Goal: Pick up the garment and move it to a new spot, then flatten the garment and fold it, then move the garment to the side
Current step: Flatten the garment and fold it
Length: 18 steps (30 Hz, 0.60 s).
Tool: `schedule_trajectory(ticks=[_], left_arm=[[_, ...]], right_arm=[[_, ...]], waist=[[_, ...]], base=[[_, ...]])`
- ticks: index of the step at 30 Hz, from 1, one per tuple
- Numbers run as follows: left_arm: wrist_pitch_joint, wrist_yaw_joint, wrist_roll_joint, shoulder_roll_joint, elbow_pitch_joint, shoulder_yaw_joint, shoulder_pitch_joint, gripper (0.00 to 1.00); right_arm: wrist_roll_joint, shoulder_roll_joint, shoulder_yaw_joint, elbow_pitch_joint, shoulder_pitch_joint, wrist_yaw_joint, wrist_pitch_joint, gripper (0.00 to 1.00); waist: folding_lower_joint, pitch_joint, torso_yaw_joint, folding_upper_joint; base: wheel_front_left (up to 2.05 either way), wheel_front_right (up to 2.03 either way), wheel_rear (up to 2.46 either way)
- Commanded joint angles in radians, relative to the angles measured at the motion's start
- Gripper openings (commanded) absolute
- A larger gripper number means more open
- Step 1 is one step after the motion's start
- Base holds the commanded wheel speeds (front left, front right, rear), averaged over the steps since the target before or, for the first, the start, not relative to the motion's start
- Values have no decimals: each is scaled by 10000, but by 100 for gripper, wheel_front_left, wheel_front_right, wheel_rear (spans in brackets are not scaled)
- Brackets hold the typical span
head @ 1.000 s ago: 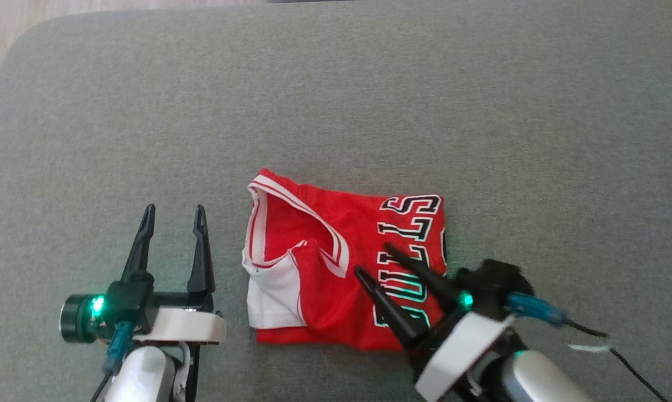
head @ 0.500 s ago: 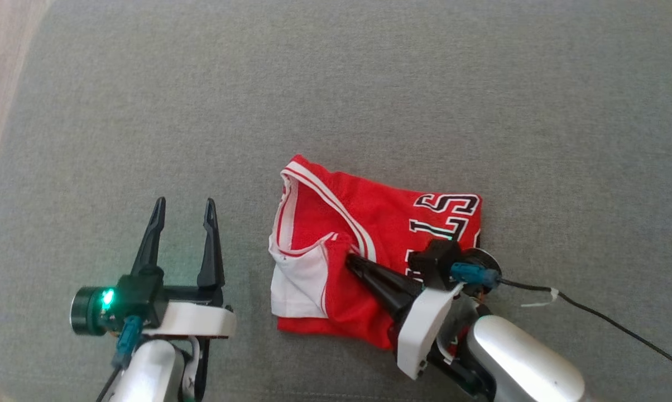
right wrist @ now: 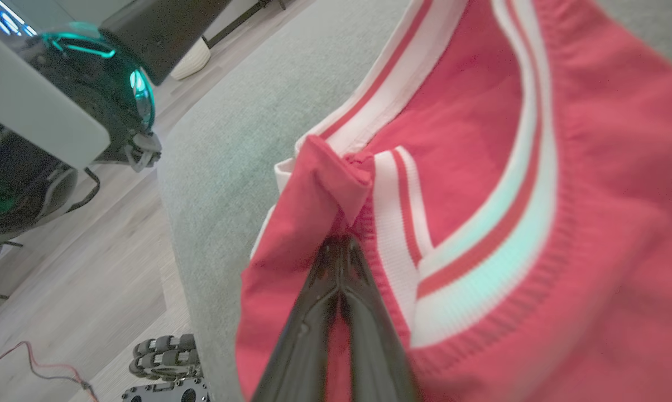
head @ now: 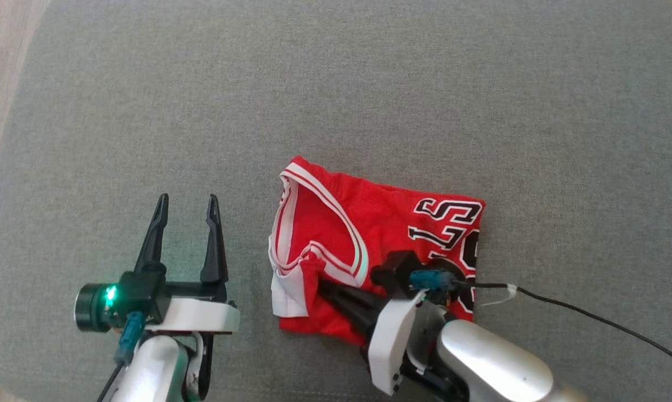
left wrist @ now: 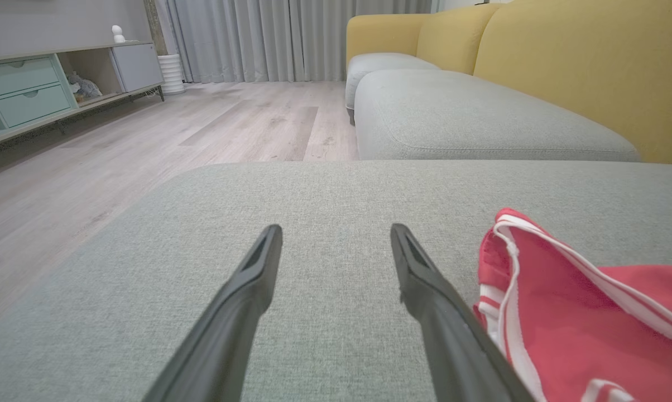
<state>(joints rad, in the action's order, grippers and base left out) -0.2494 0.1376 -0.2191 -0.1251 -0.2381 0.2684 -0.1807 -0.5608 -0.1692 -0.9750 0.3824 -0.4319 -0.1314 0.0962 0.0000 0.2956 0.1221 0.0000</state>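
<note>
The garment is a red jersey with white trim and black lettering, folded into a rough rectangle on the grey cushion. My right gripper lies across its near part, shut on a fold of red cloth beside the white-trimmed opening; the right wrist view shows the cloth pinched at the closed tips of the gripper. To the left of the garment, my left gripper hovers open above bare cushion. In the left wrist view the left gripper is empty, with the garment just beside its right finger.
The cushion's left edge and wooden floor lie at the far left. A black cable trails right from my right wrist. The left wrist view shows a yellow sofa, a second grey cushion and a cabinet beyond.
My right gripper went from open over the lettering to shut on a fold nearer the white-trimmed opening, moving left. The camera shifted, so the garment sits further right in view.
</note>
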Motion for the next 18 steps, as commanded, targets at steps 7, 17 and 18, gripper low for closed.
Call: schedule_trajectory(ticks=[7, 17, 18], left_arm=[[-121, 70, -29, -64, 256, -303, -361, 100], [-123, 55, -16, -9, 331, -386, -297, 100], [-123, 53, -14, -2, 335, -398, -292, 100]], right_arm=[[-491, 182, -1187, -329, -390, 7, 414, 0], [-650, -133, -2262, -707, -785, 7, 1041, 0], [-669, -206, -2360, -810, -829, 7, 1118, 0]], waist=[[0, 40, 3, 0], [0, 47, -38, 0], [0, 47, -51, 0]], base=[[0, 0, 0], [0, 0, 0], [0, 0, 0]])
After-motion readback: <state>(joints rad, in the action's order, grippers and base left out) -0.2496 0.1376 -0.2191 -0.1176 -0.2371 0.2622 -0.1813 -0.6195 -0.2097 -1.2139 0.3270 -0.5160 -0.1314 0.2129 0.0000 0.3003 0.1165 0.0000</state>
